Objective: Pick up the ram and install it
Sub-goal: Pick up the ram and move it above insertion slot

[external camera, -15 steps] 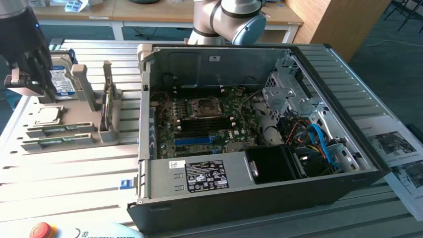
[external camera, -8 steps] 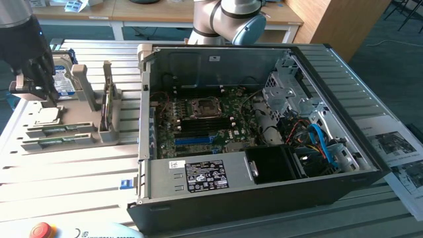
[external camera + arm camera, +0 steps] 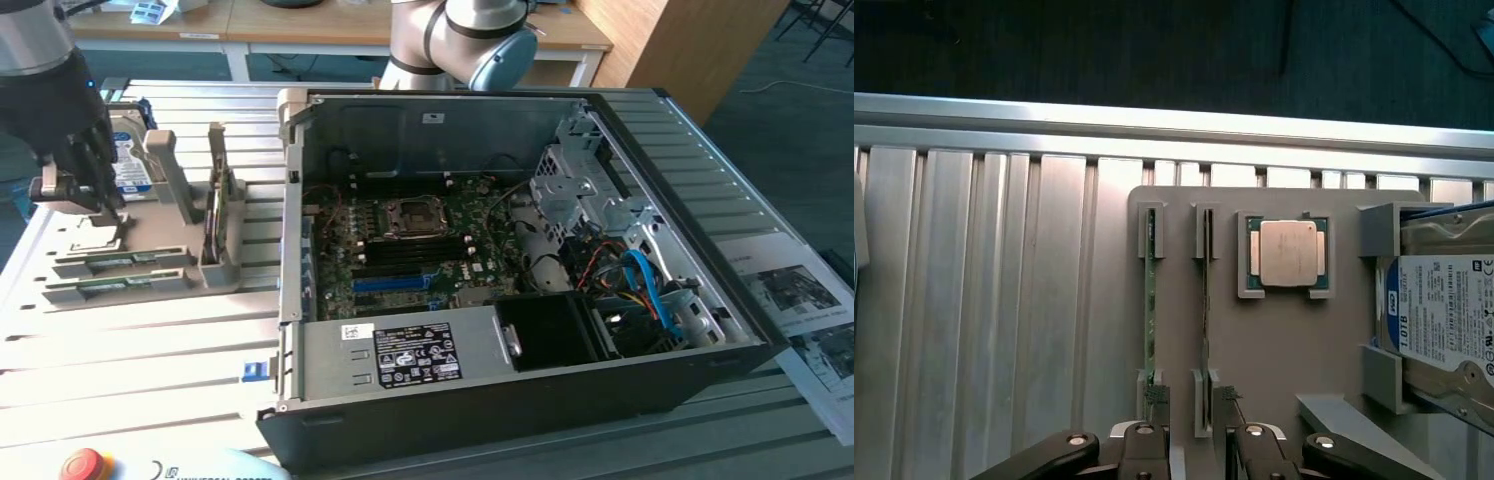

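hovering over the grey fixture plate (image 3: 1274, 350), the gripper (image 3: 1199, 452) has its two fingers (image 3: 1144, 445) partly open with nothing caught between them. in the wrist view the ram (image 3: 1206, 300) stands on its long edge in a pair of slotted holders, lined up with the gap between the fingers, while a second green stick (image 3: 1150, 300) stands parallel just beside it, in line with one fingertip. past the sticks on the same plate a cpu (image 3: 1288, 253) lies flat in a square pocket, and a hard drive (image 3: 1444, 310) with a white and blue label sits in corner brackets next to it. the plate rests on a ribbed aluminium table (image 3: 984, 300). in the exterior view the open computer case (image 3: 601, 400) lies well apart toward the exterior view's right, its motherboard (image 3: 467, 250) showing the cpu socket (image 3: 407, 217) and a blue slot (image 3: 395, 283)
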Controlling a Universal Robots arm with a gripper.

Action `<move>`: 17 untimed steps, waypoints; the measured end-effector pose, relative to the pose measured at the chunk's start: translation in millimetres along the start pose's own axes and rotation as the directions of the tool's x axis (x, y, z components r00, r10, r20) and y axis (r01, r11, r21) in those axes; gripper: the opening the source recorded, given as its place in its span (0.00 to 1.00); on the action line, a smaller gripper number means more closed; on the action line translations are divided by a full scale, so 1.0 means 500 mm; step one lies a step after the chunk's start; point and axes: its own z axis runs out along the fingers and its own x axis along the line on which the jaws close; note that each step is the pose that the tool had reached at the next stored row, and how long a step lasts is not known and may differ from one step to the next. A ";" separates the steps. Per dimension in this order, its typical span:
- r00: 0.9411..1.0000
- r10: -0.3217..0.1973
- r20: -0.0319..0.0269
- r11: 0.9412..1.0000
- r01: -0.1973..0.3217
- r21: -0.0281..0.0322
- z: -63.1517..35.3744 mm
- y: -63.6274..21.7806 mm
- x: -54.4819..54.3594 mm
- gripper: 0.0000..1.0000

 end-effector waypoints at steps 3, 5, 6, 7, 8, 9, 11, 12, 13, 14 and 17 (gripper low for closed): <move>1.000 0.000 0.000 1.000 0.000 0.000 0.011 0.000 0.000 0.31; 1.000 0.000 0.000 1.000 0.000 0.000 0.018 0.000 0.000 0.31; 1.000 0.000 0.000 1.000 0.000 0.000 0.022 0.000 0.000 0.31; 1.000 0.000 0.000 1.000 0.000 0.000 0.025 0.000 0.000 0.31; 1.000 0.000 0.000 1.000 0.000 0.000 0.029 0.000 0.001 0.31; 1.000 0.000 0.000 1.000 0.000 0.000 0.031 0.000 0.001 0.31; 1.000 0.000 0.000 1.000 0.000 0.000 0.031 0.000 0.001 0.31; 1.000 0.000 0.000 1.000 0.000 0.000 0.031 0.000 0.001 0.31; 1.000 0.000 0.000 1.000 0.000 0.000 0.031 0.000 0.001 0.31; 1.000 0.000 0.000 1.000 0.000 0.000 0.031 0.000 0.001 0.31; 1.000 0.000 0.000 1.000 0.000 0.000 0.031 0.000 0.005 0.31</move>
